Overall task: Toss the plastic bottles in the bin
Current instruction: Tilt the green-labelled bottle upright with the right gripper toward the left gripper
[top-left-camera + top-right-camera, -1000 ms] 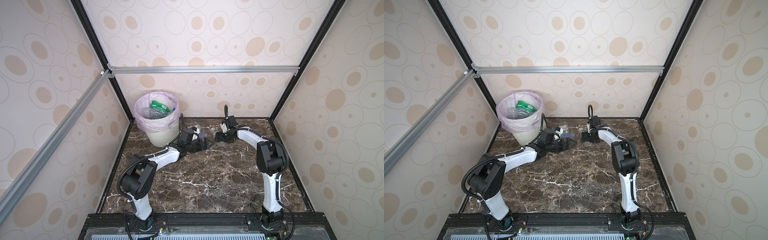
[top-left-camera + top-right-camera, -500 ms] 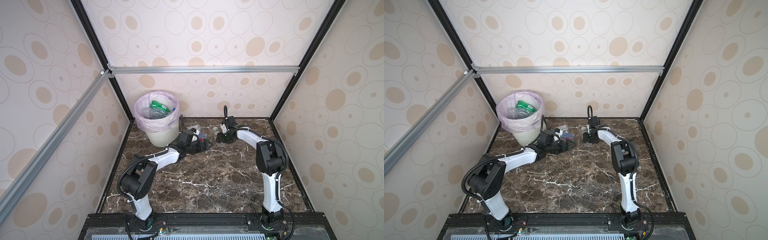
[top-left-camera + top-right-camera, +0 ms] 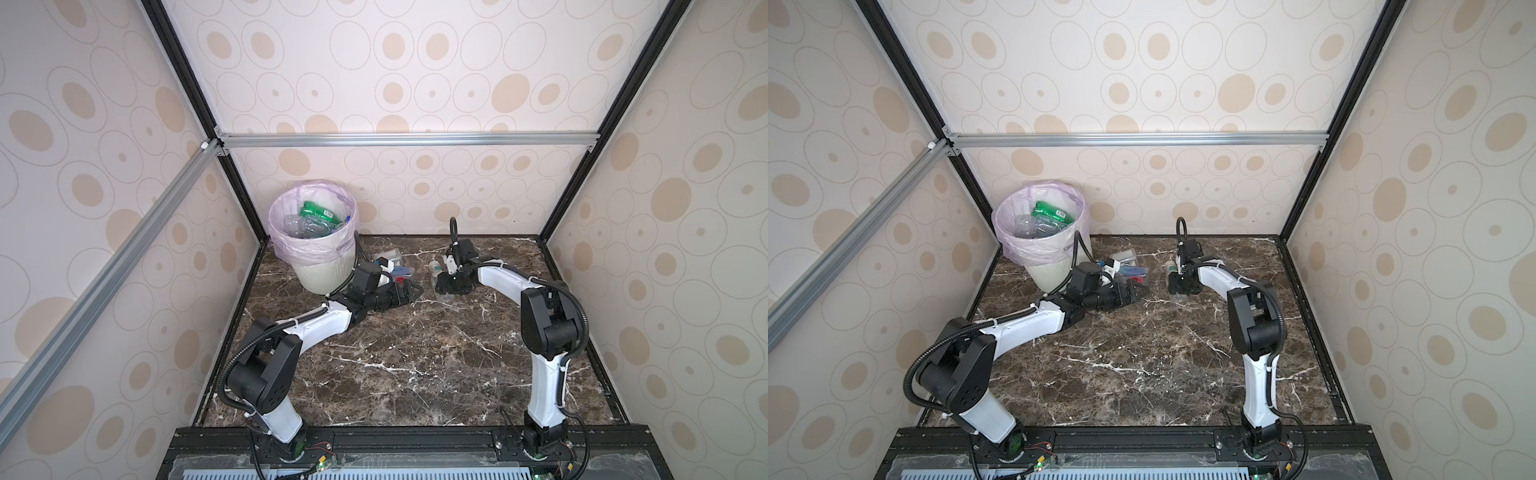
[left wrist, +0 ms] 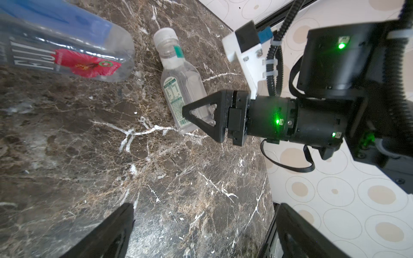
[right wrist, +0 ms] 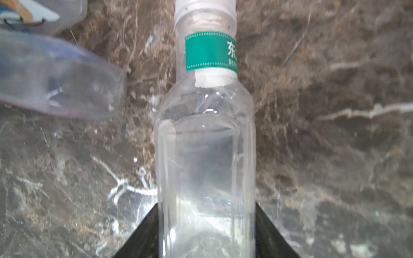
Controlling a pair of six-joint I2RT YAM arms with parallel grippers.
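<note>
A clear plastic bottle (image 5: pixel 205 145) with a white cap and a green neck label lies on the marble floor (image 3: pixel 435 266) (image 3: pixel 1170 267). My right gripper (image 5: pixel 206 205) (image 3: pixel 446 286) (image 3: pixel 1177 289) is shut on its lower body, one finger against each side. My left gripper (image 4: pixel 204 214) (image 3: pixel 409 289) (image 3: pixel 1138 293) stands open over bare floor, a little short of that bottle (image 4: pixel 178 89). The bin (image 3: pixel 320 272) (image 3: pixel 1046 276) stands in the far left corner. It holds a green bottle (image 3: pixel 318 210) and clear ones (image 3: pixel 303 226).
A large clear bottle with a blue and red flower label (image 4: pixel 67 51) (image 5: pixel 55 89) lies beside the held one. It shows just beyond my left gripper (image 3: pixel 401 272), next to another bottle (image 3: pixel 388 257). Patterned walls enclose the floor on three sides.
The right gripper's jaws have closed in onto the clear bottle. The left arm has drawn back a little and stays open.
</note>
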